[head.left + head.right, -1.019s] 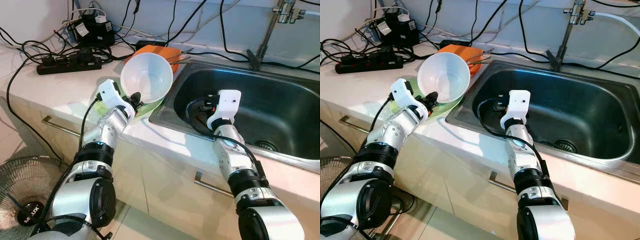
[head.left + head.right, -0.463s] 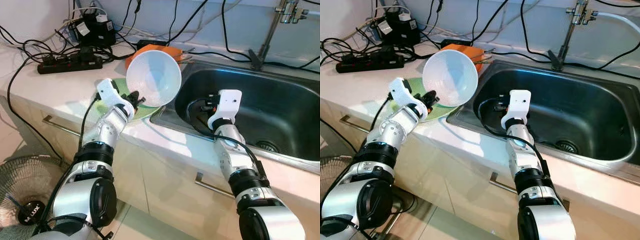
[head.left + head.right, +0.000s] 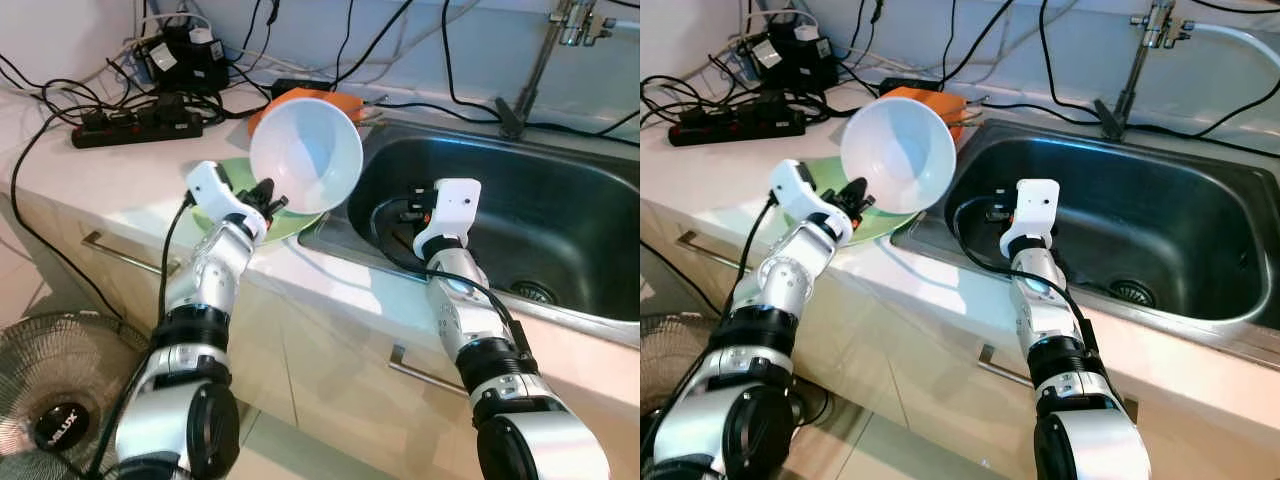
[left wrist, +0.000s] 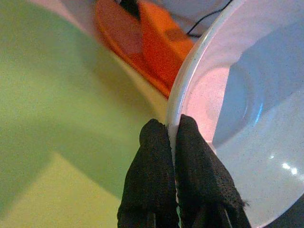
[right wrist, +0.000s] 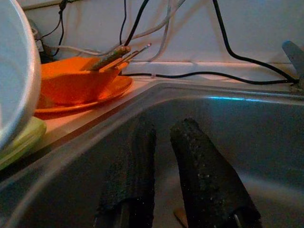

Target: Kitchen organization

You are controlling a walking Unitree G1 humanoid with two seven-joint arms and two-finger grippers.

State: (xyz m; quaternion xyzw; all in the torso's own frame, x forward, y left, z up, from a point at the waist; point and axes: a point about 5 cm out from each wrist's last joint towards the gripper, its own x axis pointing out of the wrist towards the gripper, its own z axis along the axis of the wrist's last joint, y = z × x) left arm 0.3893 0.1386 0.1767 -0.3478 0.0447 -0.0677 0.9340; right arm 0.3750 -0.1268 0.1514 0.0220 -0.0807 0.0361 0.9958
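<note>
My left gripper (image 3: pixel 268 196) is shut on the rim of a white bowl (image 3: pixel 305 150). It holds the bowl tilted on edge in the air, above a green plate (image 3: pixel 298 222) on the counter beside the sink. In the left wrist view both fingertips (image 4: pixel 156 135) pinch the bowl's rim (image 4: pixel 247 95) over the green plate (image 4: pixel 57 95). Behind the bowl an orange bowl (image 3: pixel 350 106) with utensils in it sits on an orange plate (image 5: pixel 85 92). My right gripper (image 5: pixel 161 137) hangs inside the steel sink (image 3: pixel 520 200), open by a narrow gap with nothing between its fingers.
A faucet (image 3: pixel 540 60) stands behind the sink. A black power strip (image 3: pixel 135 125), an adapter block and several cables lie across the back left of the counter. Drawer handles run below the counter edge, and a floor fan (image 3: pixel 50 400) stands low on the left.
The left gripper has kept hold of the white bowl over the green plate. The right arm has stayed still.
</note>
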